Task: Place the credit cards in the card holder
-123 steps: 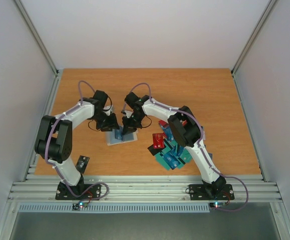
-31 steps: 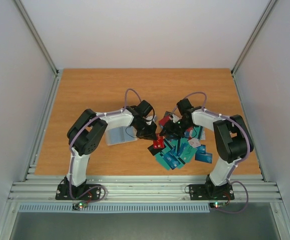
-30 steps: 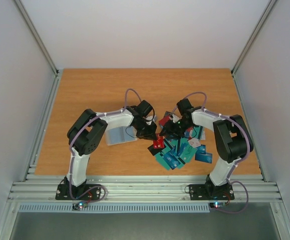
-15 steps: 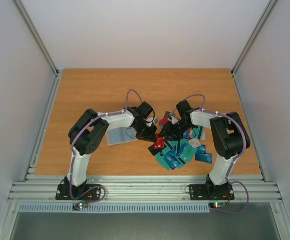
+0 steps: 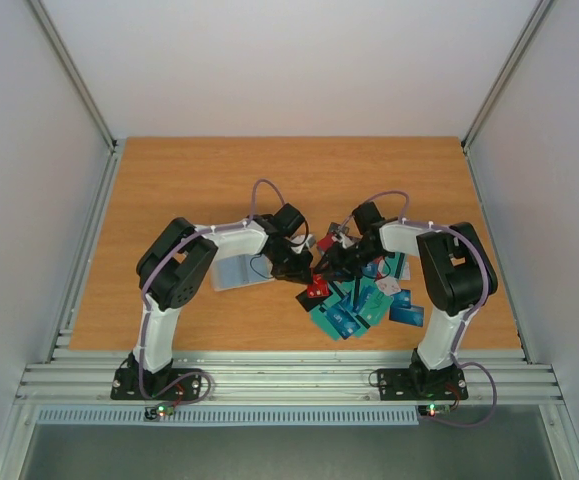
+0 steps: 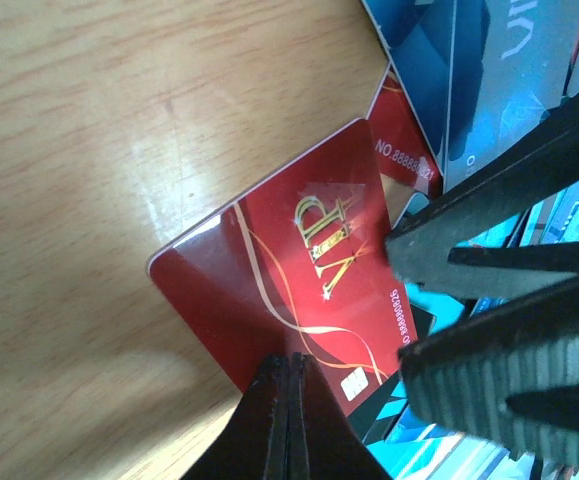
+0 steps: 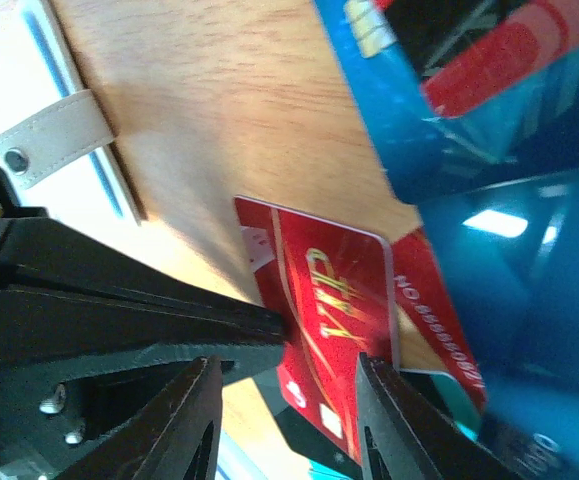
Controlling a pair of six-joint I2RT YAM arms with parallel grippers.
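A red VIP credit card (image 6: 289, 260) lies at the left edge of the pile of credit cards (image 5: 361, 300), tilted up off the wood on one side. My left gripper (image 6: 291, 358) is shut, its joined tips pressed against that card's near edge. Across from it, my right gripper (image 7: 285, 360) is open and straddles the same red card (image 7: 334, 300), one finger beside its right edge. In the top view the left gripper (image 5: 305, 267) and the right gripper (image 5: 328, 265) nearly meet above the red card (image 5: 316, 287). The card holder (image 5: 241, 272) lies open to their left.
A second red card (image 6: 401, 160) sits under the VIP one, with teal and blue cards (image 6: 489, 60) overlapping beyond. The holder's cream clasp strap (image 7: 54, 132) lies just left of the grippers. Metal rails (image 5: 269, 375) run along the table's near edge.
Four seconds ago both grippers were over the card holder; now they are at the pile's left edge. Over the last second the right jaws narrowed slightly and the right gripper edged left.
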